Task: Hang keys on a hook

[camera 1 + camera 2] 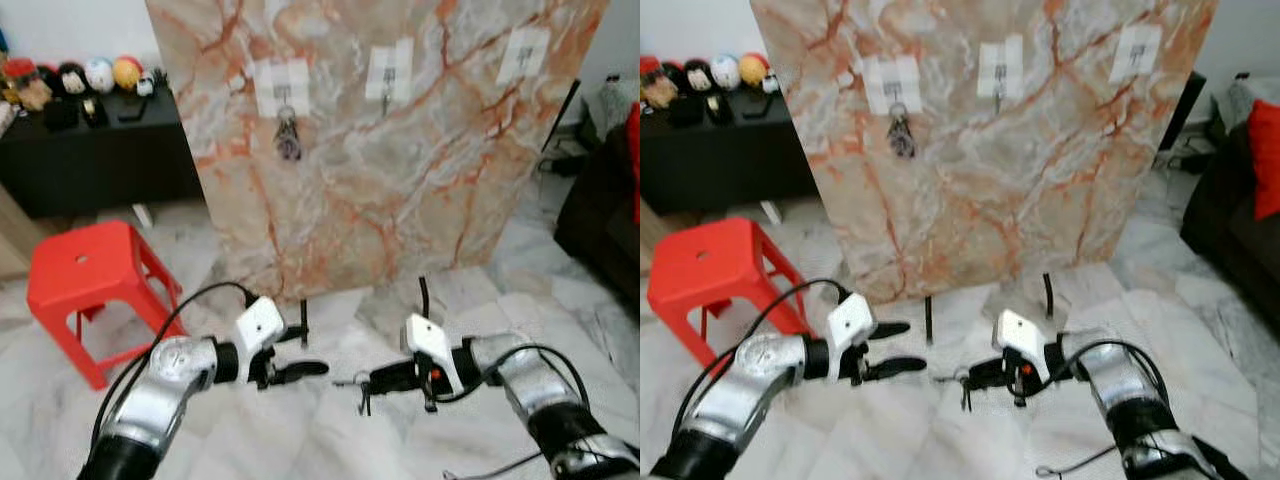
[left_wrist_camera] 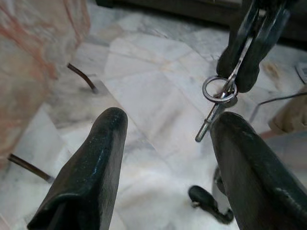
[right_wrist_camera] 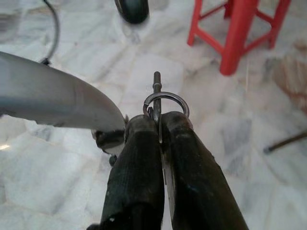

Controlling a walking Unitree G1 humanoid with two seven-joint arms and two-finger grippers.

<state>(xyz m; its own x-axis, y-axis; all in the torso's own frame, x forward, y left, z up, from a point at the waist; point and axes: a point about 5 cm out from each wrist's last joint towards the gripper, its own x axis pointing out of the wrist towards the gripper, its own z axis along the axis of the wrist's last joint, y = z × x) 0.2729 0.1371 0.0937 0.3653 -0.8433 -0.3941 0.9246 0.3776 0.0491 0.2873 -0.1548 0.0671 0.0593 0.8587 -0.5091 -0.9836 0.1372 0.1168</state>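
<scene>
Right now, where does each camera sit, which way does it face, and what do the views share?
Left eye: head, facing down and forward at marble board, both arms showing.
Right eye: same scene, stereo twin.
Left wrist: looks between open left gripper fingers toward key ring.
Right wrist: along right gripper, shut on that key ring; red stool beyond.
Shared: both wrist views show the key ring.

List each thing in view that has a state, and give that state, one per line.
Right gripper: shut on the keys.
Keys: pinched between the right fingers, ring sticking out, held above the floor.
Left gripper: open, facing the keys, not touching them.
Left hook: taken, another key bunch hangs from it.
Middle hook: taken, a small key hangs from it.
Right hook: looks free.
Marble board: upright.
Red stool: upright.
</scene>
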